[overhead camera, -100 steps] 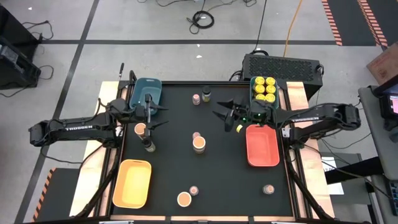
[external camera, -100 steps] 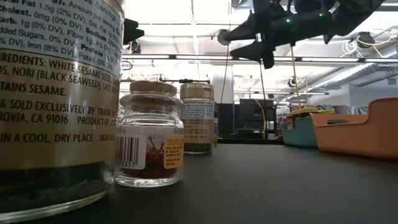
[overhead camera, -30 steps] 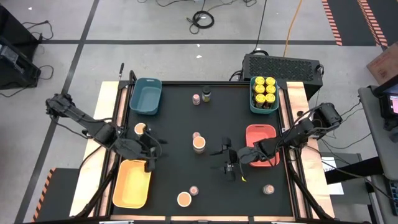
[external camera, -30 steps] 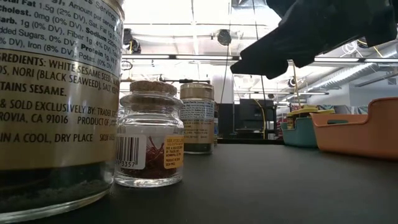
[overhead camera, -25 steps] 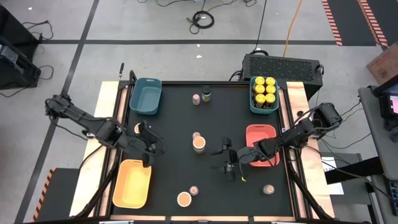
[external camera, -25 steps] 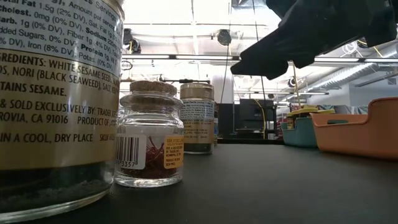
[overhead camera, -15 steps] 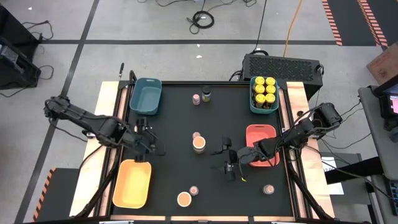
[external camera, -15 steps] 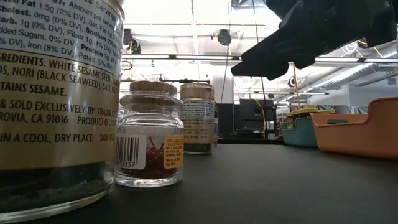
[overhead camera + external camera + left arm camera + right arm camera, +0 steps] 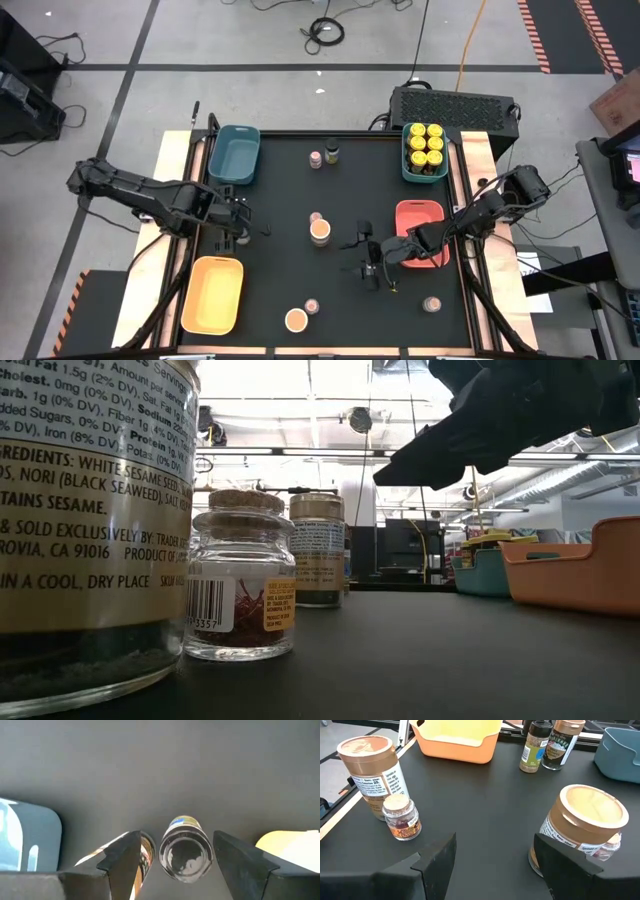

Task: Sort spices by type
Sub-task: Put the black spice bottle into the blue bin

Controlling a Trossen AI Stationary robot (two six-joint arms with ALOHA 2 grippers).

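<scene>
Black bench (image 9: 280, 270): yellow-lidded jars (image 9: 424, 143) sorted in green tray (image 9: 406, 166) far right, other jars scattered; left claw (image 9: 175, 857) apart around dark jar (image 9: 183, 853), right claw (image 9: 495, 852) apart, empty

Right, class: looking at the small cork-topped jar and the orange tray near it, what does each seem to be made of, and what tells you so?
Small jar: clear glass, apparently; you see reddish threads through the glossy wall. Its stopper looks like cork, tan, speckled and matt.
Orange tray: probably moulded plastic, one even colour, smooth, with rounded corners and a soft sheen.
</scene>
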